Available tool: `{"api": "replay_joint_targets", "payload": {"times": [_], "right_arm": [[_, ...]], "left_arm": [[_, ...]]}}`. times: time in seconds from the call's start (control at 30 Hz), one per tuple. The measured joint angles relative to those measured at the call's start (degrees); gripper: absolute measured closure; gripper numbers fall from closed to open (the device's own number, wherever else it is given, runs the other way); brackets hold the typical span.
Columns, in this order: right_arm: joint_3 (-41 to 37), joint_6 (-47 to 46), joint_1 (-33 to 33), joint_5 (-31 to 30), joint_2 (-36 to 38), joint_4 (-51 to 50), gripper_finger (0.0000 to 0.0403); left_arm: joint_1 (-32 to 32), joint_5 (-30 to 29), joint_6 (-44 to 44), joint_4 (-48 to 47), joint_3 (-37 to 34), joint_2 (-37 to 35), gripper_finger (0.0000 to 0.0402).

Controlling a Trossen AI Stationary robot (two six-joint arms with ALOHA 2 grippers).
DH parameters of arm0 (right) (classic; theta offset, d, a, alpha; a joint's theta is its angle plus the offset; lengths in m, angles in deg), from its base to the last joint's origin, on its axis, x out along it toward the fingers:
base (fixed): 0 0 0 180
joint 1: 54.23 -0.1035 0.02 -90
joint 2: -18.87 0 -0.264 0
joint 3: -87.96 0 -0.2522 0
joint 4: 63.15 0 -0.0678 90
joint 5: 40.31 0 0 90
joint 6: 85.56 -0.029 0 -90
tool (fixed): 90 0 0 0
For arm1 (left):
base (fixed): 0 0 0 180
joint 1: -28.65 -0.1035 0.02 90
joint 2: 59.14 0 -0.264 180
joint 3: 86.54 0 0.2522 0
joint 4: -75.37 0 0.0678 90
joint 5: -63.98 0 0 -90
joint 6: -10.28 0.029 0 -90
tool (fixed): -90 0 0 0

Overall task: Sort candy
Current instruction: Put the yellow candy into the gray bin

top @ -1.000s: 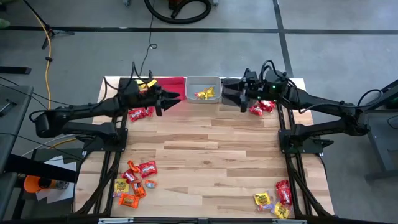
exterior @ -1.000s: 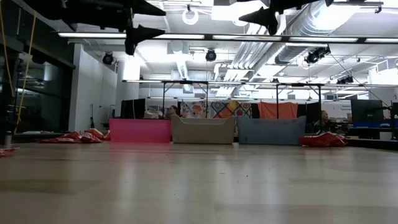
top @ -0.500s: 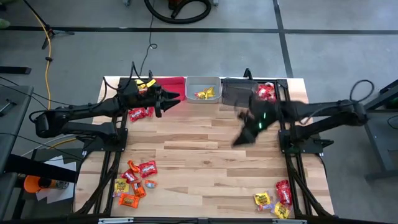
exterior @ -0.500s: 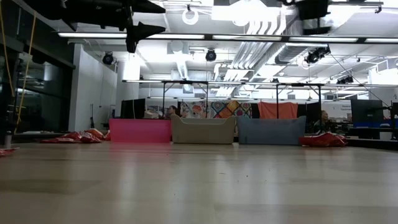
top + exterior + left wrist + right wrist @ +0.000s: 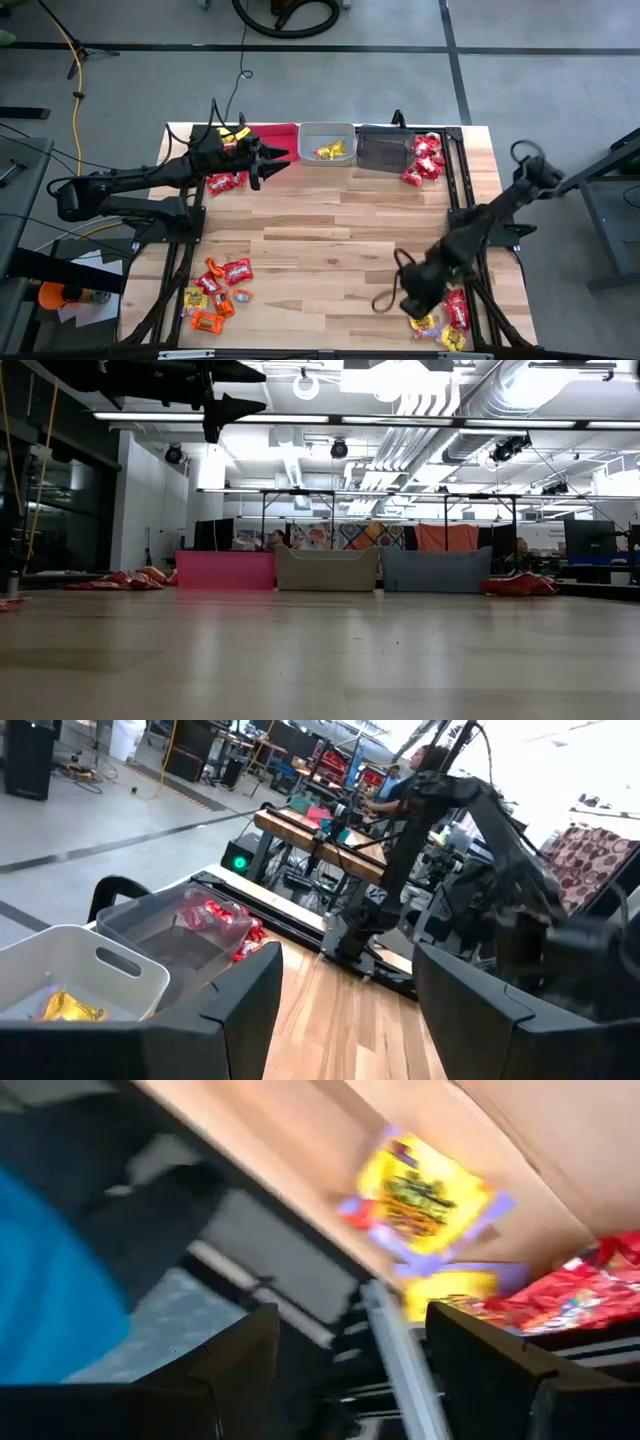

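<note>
Small wrapped candies lie in piles on the wooden table: near left (image 5: 215, 290), near right (image 5: 440, 322), far left (image 5: 225, 182) and far right (image 5: 422, 160). My left gripper (image 5: 275, 160) hangs open and empty above the table by the red bin (image 5: 272, 135); it shows at the low view's top (image 5: 235, 390). My right gripper (image 5: 388, 298) is open and empty just left of the near-right pile. In its wrist view (image 5: 350, 1370) a yellow candy (image 5: 425, 1190) and red candy (image 5: 590, 1290) lie ahead, blurred.
Three bins stand in a row at the far edge: red, a light grey one (image 5: 327, 143) holding yellow candy (image 5: 70, 1005), and a dark one (image 5: 382, 148). The middle of the table (image 5: 330, 230) is bare wood. Arm bases stand at both sides.
My right gripper has swung from beside the dark bin at the far edge across the table toward the near edge, turning as it went, and now stands by the near-right candy pile. It has left the low view.
</note>
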Motion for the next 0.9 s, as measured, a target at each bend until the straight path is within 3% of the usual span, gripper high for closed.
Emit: {"api": "replay_joint_targets", "payload": {"times": [0.33, 0.6, 0.73, 0.9], "right_arm": [[0.00, 0.63, -5.46, -5.70, -15.34, 1.34, 0.0153], [0.42, 4.66, -7.09, -9.77, -20.70, 1.50, 0.0162], [1.09, 9.71, -7.18, -12.74, -20.03, -0.75, 0.0228], [3.32, 14.05, -7.00, -20.45, -15.15, -10.99, 0.0377]], "left_arm": [[0.00, -0.28, -6.58, -0.04, 0.00, 0.00, 0.0188], [2.29, -0.33, -17.93, 0.52, 0.04, 0.00, 0.0188], [4.53, -0.33, -18.37, 0.51, 0.04, 0.00, 0.0188], [7.14, 0.14, -21.04, 6.06, 0.04, 0.02, 0.0188]]}}
